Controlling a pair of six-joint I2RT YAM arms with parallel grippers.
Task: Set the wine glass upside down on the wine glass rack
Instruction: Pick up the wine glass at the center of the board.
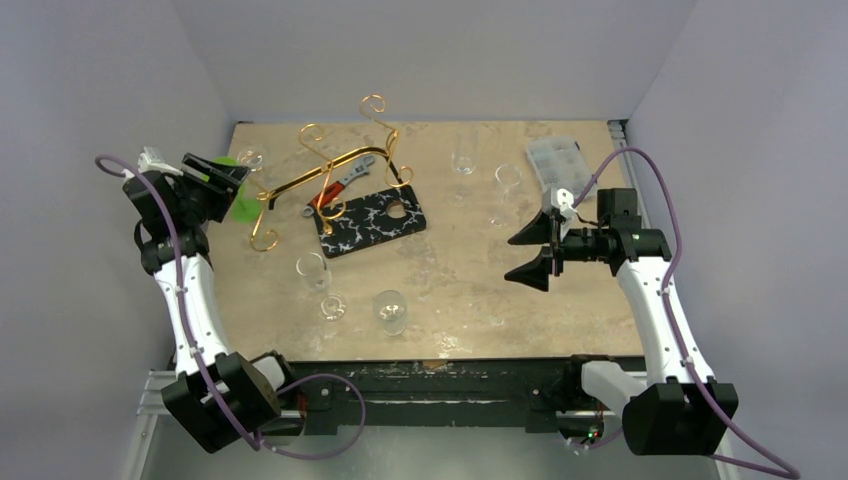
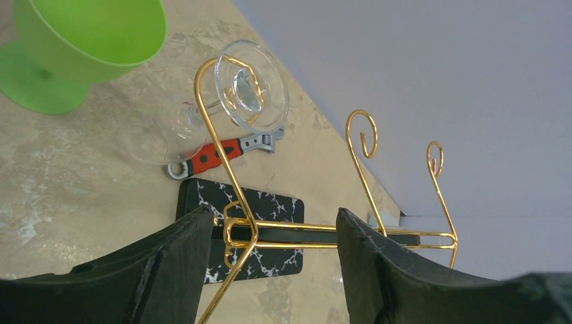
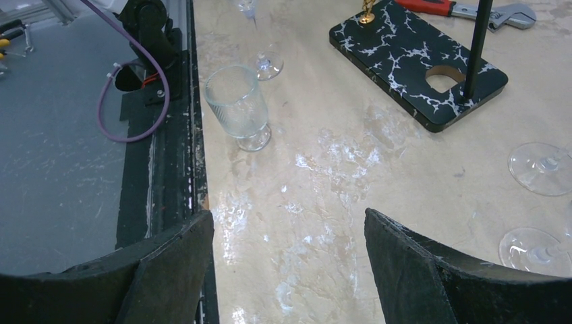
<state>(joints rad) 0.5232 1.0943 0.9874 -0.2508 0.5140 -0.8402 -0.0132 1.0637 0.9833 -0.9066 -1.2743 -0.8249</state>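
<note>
At the far left of the desk point(image 1: 470, 300), your left pincer point(image 2: 273, 228) stands with its jaws apart and nothing between them; they frame the near end of the wine glass rack point(image 1: 318, 176). Just beyond it, the wine glass point(image 2: 253, 91) hangs upside down at the rack's left arm. The curled gold wire arches round the stem under the foot, and the bowl points down toward the desk; you cannot tell whether the bowl touches the surface. A green cup point(image 2: 88, 40) stands just beside it, on the side away from the rack. Further along, a red-handled wrench point(image 2: 216, 154) lies by the black white-veined board point(image 1: 372, 222), under the rack's long bar. Near the front edge stand a stemmed glass point(image 1: 312, 268) and a short tumbler point(image 1: 390, 310). Two more glasses point(image 1: 507, 180) stand toward the back right, near a clear plastic box point(image 1: 555, 160). On the right, your right pincer point(image 3: 290, 233) hangs above bare desk with its jaws spread wide, gripping nothing.
</note>
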